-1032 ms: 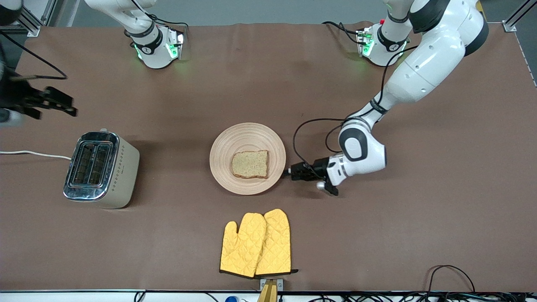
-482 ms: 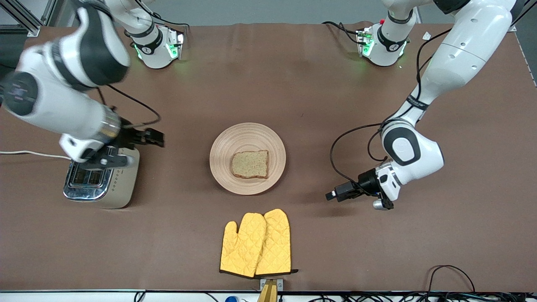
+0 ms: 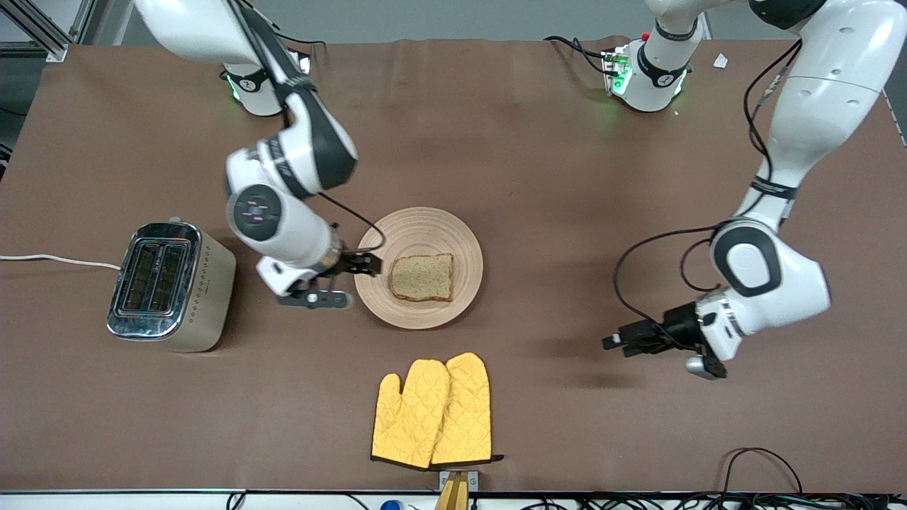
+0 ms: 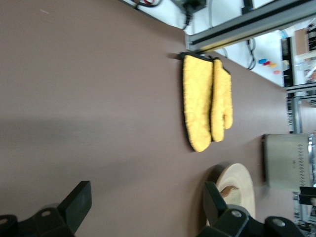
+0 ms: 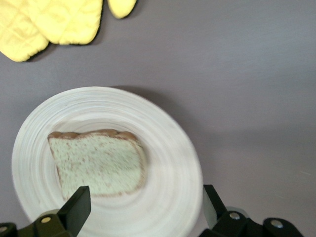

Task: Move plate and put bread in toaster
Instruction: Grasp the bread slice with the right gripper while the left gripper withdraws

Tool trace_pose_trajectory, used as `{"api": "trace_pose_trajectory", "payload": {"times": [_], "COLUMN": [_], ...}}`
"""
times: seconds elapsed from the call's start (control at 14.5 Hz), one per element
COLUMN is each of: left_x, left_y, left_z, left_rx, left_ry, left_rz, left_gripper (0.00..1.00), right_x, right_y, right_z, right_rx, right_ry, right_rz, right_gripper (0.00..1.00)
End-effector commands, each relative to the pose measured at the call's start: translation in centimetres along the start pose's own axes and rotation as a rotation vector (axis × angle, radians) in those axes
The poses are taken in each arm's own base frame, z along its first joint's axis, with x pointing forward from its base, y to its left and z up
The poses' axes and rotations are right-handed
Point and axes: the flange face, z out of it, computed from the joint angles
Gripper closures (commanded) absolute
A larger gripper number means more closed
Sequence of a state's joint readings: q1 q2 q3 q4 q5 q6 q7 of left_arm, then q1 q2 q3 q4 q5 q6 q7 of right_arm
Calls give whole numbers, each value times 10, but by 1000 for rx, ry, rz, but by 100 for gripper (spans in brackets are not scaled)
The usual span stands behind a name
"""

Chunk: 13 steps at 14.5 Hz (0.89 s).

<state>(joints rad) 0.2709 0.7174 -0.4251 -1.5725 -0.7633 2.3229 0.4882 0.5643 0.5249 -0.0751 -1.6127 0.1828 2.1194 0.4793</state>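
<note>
We see the surface (image 3: 538, 177) covered in a matt brown cloth-like sheet with faint creases. The plate (image 3: 418, 230) looks like pale wood, its face cut with fine concentric grooves and left unglossy. The bread (image 3: 422, 277) has a porous, speckled crumb and a darker crust. The toaster (image 3: 172, 285) carries a mirror-bright chrome top over satin cream sides. The oven mitts (image 3: 433, 412) are quilted yellow fabric with dark trim. We find the arms' shells glossy white plastic.
</note>
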Motion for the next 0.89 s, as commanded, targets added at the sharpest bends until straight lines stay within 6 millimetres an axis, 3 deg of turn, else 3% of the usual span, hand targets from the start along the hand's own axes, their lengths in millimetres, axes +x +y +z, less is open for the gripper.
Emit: {"api": "trace_pose_trajectory", "payload": {"times": [0.0, 0.28, 0.55, 0.76, 0.83], "left_x": [21, 30, 31, 14, 6], "left_y": [-5, 4, 52, 93, 117], "left_z": [-33, -86, -142, -177, -192], "left_rx": [63, 180, 413, 599, 651], "left_ry": [-42, -54, -128, -206, -214], "left_rz": [-13, -20, -6, 0, -5], "left_gripper": [0, 0, 0, 0, 0], "right_x": [0, -9, -14, -15, -15], "right_y": [-5, 0, -6, -5, -7], "right_z": [54, 101, 113, 114, 113], "right_rx": [-11, -14, -20, -22, -21], "right_ry": [5, 33, 28, 25, 27], "right_rz": [18, 29, 61, 65, 89], "right_gripper": [11, 21, 34, 67, 76]}}
